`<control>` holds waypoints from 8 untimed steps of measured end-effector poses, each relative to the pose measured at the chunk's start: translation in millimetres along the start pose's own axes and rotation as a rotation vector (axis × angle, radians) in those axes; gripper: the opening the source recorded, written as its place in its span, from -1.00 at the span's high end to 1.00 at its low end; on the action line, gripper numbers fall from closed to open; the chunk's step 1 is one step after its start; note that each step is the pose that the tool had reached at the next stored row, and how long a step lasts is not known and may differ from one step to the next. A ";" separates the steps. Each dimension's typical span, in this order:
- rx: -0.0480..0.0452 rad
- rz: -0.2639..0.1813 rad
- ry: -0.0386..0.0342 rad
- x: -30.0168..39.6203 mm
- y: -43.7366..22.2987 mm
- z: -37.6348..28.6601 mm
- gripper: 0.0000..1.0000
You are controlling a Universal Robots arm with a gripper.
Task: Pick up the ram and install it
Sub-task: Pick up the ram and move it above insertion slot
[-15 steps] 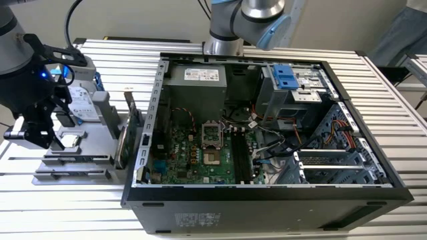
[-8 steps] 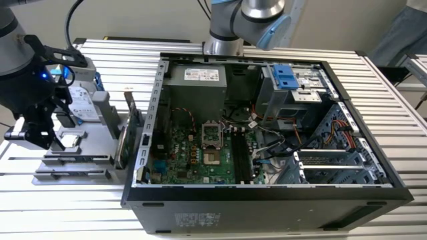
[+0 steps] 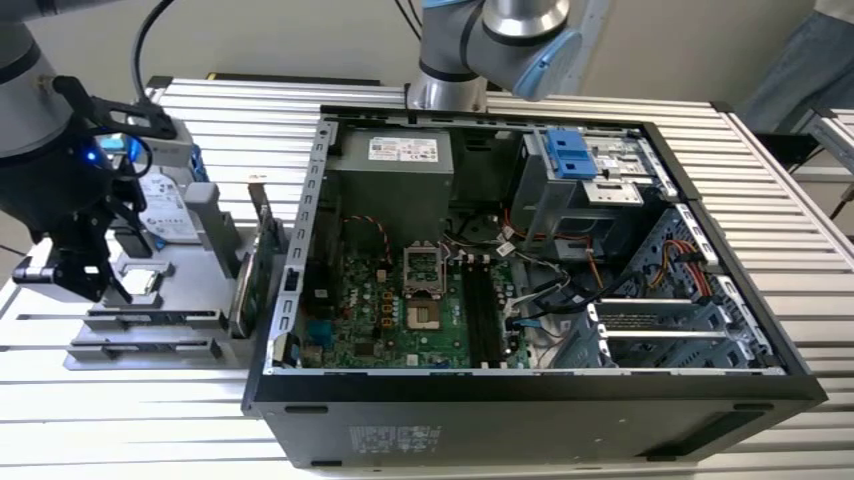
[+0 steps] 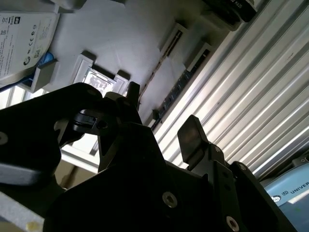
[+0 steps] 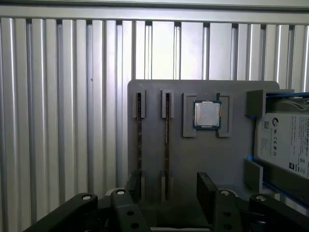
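Two ram sticks stand on edge in slots of the grey holder (image 5: 227, 159): one ram stick (image 5: 167, 140) and a second ram stick (image 5: 139, 140) beside it. In the second wrist view they show as thin dark strips (image 4: 179, 84). My gripper (image 5: 169, 188) hovers open over the holder, and the first stick runs between its two black fingers (image 5: 207, 188) without touching them. The exterior view puts the gripper (image 3: 87, 280) above the holder (image 3: 147, 330), at that view's left, beside the open computer case (image 3: 534, 250).
A processor chip (image 5: 207, 114) and a hard drive (image 5: 285, 140) lie on the same holder. A green expansion card (image 3: 247, 270) stands between holder and case. The motherboard's long memory slots (image 3: 481, 310) lie inside the case. A ribbed metal table (image 5: 63, 121) surrounds everything.
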State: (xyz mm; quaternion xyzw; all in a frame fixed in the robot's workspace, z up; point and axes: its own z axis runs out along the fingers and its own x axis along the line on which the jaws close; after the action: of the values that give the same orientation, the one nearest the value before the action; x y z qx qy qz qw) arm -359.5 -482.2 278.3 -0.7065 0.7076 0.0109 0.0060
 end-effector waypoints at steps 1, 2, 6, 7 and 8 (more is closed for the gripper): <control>-0.0001 0.000 0.0001 0.0 0.0 0.9 -1.00; -0.0001 0.000 0.0004 0.0 0.0 2.0 -1.00; 0.0002 0.000 0.0011 0.0 0.1 7.7 -1.00; 0.0002 0.000 0.0012 0.0 0.3 8.5 -1.00; 0.0001 0.000 0.0013 0.1 0.7 9.1 -1.00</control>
State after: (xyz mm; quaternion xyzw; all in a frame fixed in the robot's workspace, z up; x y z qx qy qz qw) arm -360.2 -482.1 269.2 -0.7065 0.7076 0.0104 0.0055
